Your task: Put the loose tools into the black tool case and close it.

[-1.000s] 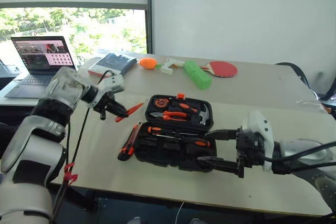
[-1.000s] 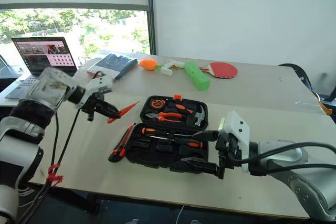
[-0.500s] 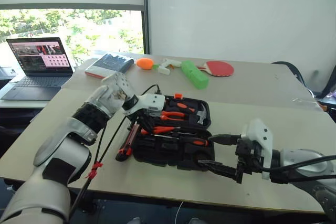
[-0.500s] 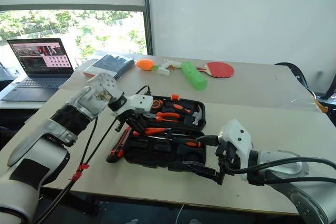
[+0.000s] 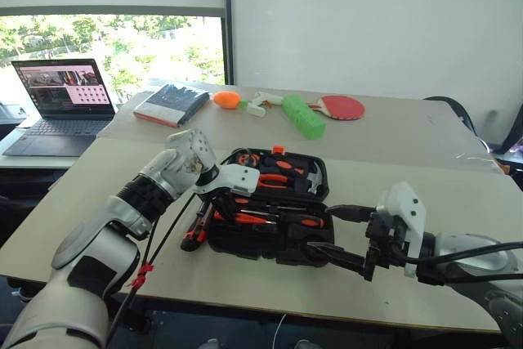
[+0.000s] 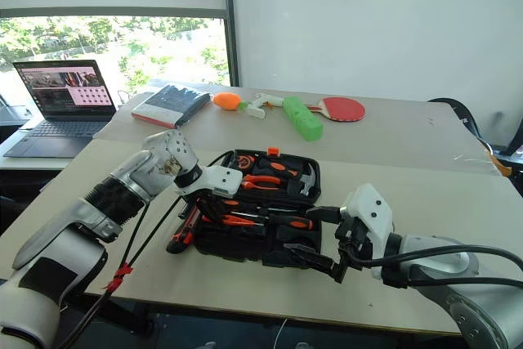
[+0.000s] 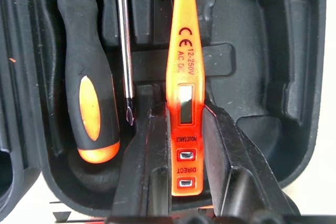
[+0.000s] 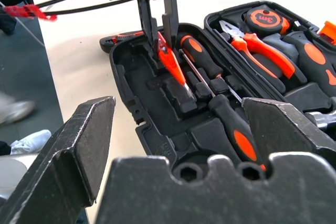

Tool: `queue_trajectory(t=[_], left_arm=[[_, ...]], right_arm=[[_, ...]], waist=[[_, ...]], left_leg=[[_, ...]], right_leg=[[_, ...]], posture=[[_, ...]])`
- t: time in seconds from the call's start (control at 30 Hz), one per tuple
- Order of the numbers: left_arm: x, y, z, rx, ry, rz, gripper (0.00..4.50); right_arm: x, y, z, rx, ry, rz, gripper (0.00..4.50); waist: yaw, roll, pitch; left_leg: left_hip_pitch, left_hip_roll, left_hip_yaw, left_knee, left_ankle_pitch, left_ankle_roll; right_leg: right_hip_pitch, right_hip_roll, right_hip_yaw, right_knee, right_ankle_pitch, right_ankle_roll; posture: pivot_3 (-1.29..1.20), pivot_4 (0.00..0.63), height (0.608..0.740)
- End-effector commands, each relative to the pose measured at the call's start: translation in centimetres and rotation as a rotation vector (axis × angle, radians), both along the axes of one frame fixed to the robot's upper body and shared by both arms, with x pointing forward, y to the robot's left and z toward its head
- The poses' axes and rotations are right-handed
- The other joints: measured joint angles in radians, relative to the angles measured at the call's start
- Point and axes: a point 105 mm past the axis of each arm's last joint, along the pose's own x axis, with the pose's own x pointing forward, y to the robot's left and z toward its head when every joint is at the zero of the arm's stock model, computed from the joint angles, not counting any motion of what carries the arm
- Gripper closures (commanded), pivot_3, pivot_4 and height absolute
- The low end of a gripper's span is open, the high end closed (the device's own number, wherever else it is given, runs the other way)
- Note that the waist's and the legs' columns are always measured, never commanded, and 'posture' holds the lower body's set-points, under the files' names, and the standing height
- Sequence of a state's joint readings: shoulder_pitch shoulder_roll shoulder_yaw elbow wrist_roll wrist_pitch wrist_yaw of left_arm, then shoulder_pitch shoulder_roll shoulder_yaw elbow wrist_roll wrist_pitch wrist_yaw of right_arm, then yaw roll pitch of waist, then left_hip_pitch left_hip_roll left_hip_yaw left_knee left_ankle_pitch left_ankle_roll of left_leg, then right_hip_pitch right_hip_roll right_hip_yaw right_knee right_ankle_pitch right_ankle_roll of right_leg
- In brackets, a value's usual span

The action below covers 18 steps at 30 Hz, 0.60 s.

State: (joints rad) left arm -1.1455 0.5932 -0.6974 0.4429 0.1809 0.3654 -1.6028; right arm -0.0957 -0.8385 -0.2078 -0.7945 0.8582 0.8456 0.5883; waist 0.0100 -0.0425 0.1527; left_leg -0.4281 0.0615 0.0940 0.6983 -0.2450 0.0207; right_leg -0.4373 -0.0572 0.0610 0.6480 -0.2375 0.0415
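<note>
Here the utility knife (image 5: 196, 226) lies on the table just left of the open black tool case (image 5: 315, 239); the left end effector (image 7: 181, 150) clamps the orange voltage tester (image 7: 185, 85) over its recesses; the right end effector (image 5: 337, 236) gapes wide by the case's right front corner.

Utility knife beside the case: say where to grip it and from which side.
Grip the knife mid-handle, from above, fingers across its narrow width. It lies flat on the table, close beside the case, so a side approach looks blocked.
</note>
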Motion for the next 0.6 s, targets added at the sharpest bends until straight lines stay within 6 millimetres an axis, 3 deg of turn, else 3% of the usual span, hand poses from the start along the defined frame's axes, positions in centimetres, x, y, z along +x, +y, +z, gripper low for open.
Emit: queue_trajectory(t=[0.03,0.53,0.6], left_arm=[[0.4,-0.1,-0.8,0.019,-0.005,0.005,4.09],[0.5,0.1,-1.0,0.031,0.024,0.036,4.09],[0.2,-0.3,-0.3,-0.001,0.034,0.040,3.09]], right_arm=[[-0.1,0.2,0.8,0.012,-0.044,0.009,0.00],[0.3,0.3,0.6,0.015,-0.048,-0.006,0.00],[0.5,0.5,0.5,0.019,-0.049,-0.006,0.00]], waist=[[0.000,0.000,0.000],[-0.001,0.001,-0.002],[-0.002,0.001,-0.002]], left_leg=[[0.001,0.000,0.000,0.000,0.000,0.000],[0.005,0.000,-0.001,0.000,0.000,0.000],[0.005,0.000,-0.001,0.000,0.000,0.000]], right_leg=[[0.001,0.000,0.000,0.000,0.000,0.000],[0.005,0.000,0.000,0.000,0.000,0.000],[0.005,0.000,0.000,0.000,0.000,0.000]], posture=[[0.00,0.150,0.736],[0.00,0.150,0.736],[0.00,0.150,0.736]])
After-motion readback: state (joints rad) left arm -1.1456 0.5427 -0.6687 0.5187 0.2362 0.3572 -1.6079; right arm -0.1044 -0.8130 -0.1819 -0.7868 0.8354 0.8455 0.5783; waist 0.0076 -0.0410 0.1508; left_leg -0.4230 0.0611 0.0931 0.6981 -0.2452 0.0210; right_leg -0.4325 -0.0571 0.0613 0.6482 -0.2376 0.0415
